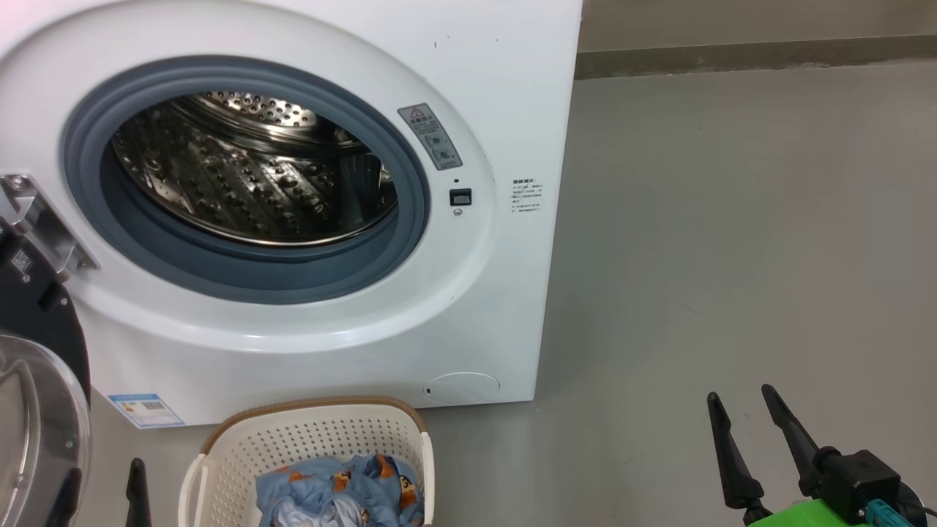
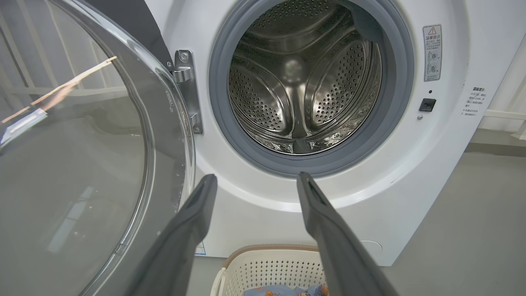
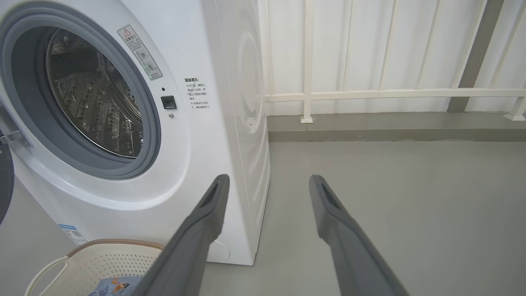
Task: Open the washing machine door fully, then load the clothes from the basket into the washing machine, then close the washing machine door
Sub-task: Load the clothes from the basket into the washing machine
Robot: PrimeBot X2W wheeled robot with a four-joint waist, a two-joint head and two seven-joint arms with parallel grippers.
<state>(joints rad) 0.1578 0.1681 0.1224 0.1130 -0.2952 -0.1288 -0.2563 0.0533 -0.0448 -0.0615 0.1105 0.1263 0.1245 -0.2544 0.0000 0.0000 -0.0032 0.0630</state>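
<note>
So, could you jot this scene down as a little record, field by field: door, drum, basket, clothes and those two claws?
washing machine door: open, swung to the left on its hinge
drum: no clothes visible inside
basket: on the floor in front of the washing machine
clothes: light blue printed fabric, lying in the basket
left gripper: open, holding nothing
right gripper: open, holding nothing

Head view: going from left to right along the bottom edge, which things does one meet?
Door → basket → right hand.
</note>
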